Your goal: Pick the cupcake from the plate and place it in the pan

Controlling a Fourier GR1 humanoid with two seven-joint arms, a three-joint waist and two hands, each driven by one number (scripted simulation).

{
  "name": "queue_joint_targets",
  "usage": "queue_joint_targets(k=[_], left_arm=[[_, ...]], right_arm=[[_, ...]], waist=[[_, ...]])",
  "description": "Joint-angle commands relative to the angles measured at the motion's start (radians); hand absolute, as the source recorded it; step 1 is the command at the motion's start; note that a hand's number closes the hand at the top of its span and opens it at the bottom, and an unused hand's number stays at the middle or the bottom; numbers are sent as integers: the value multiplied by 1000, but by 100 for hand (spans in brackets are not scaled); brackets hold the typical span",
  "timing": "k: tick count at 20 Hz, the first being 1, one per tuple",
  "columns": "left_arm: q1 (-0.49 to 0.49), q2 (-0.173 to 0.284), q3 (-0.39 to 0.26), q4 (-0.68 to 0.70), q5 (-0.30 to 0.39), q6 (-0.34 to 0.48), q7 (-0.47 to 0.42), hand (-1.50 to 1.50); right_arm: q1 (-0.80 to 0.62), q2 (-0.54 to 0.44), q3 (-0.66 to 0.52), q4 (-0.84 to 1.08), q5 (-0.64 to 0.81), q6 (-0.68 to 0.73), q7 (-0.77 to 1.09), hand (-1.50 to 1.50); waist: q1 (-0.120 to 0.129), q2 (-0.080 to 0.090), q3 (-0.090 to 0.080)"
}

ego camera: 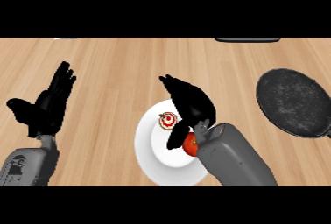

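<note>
A small cupcake with a white and red swirled top sits on the white plate at the counter's middle. My right hand hangs over the plate, open. Its fingers point up and left past the cupcake, and its thumb reaches down on the cupcake's near side. The cupcake shows in the gap between them, and I cannot tell whether anything touches it. The black pan lies at the far right, with nothing in it. My left hand rests open at the left, fingers up.
A red round thing lies on the plate, half hidden by my right forearm. A dark object and a pale one touch the counter's far edge. Bare wood separates plate and pan.
</note>
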Motion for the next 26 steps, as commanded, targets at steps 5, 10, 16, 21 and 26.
queue_joint_targets(k=[5, 10, 16, 21, 26], left_arm=[[-40, 4, 21, 37, -7, -25, 5, 0], [-48, -16, 21, 6, -41, 10, 50, 0], [-7, -41, 24, -35, -39, -12, 40, 0], [-11, -34, 36, -6, -50, -30, 8, 0], [41, -33, 50, -10, -36, -67, -25, 0]], right_arm=[[-54, 5, 54, 140, 77, 47, 47, -150], [-52, 5, 37, 171, 98, 86, 36, -150], [-66, 5, 43, 192, 48, 72, 48, -150], [-125, 5, 156, 353, 10, -42, 46, -150], [-109, 5, 158, 388, -9, -38, 21, -150]], waist=[[3, 1, 0], [0, 0, 0], [0, -1, 0], [6, 1, 0], [7, 1, 0]])
